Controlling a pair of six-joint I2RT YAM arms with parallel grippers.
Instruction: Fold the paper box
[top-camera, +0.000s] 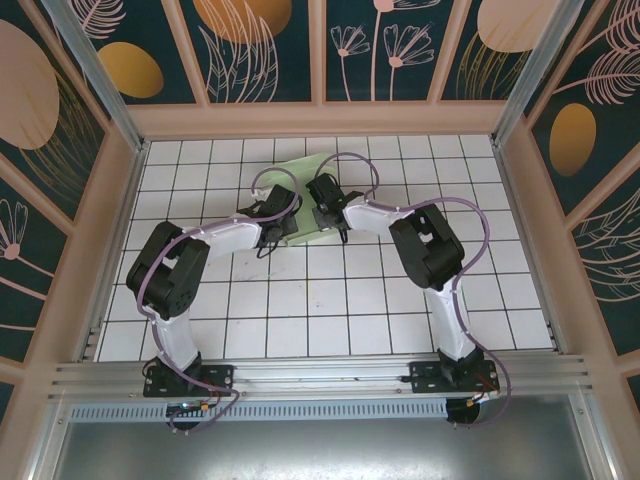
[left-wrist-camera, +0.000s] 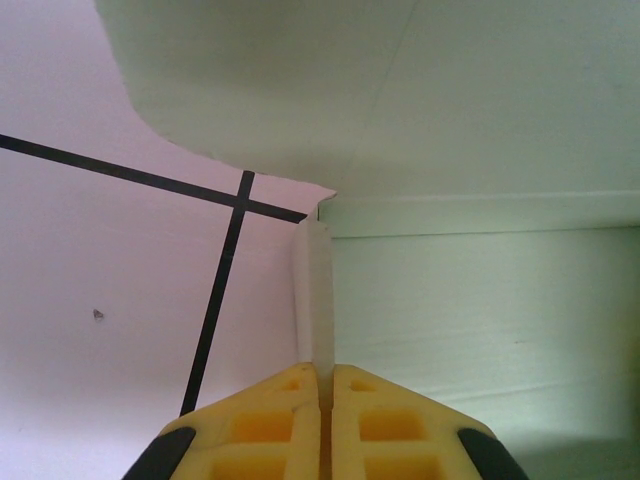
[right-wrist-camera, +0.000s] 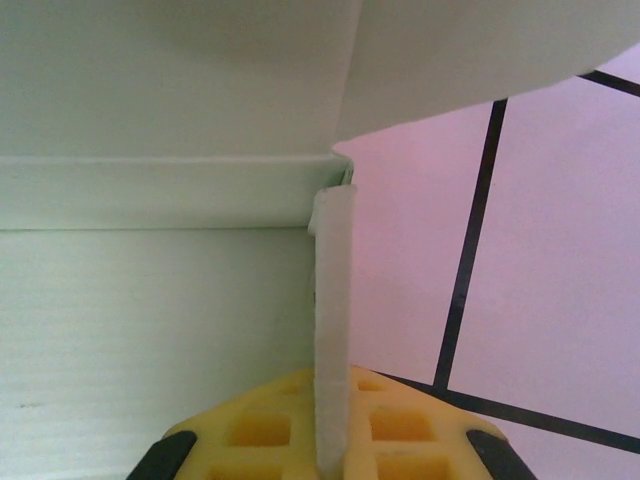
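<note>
As seen from above, the paper box (top-camera: 312, 170) lies at the far middle of the tiled desk (top-camera: 300, 310). The left end effector (top-camera: 285, 212) is at its left edge and the right end effector (top-camera: 325, 205) is at its right edge. The step in hand appears to be raising the two side walls. It should go best if both arms move evenly together, so the thin card bends along its creases rather than twisting. Wrists and cables cover much of the sheet here, so its flaps and the closure of the fingers cannot be made out.

In the left wrist view, the yellow fingers (left-wrist-camera: 270, 420) are pressed together on a thin upright side wall (left-wrist-camera: 313, 290) of the box, with the base panel (left-wrist-camera: 480, 320) to its right. A light pinch held low, close to the crease, seems advisable. A large blurred flap (left-wrist-camera: 400, 80) hangs overhead, its far end cut off.

In the right wrist view, the mirror case holds: the fingers (right-wrist-camera: 400, 425) clamp the opposite wall (right-wrist-camera: 333, 290), with the base to its left. This wall looks slightly bowed, so a gentle pull is prudent. How it meets the back wall (right-wrist-camera: 150, 190) at the corner is in plain view.
</note>
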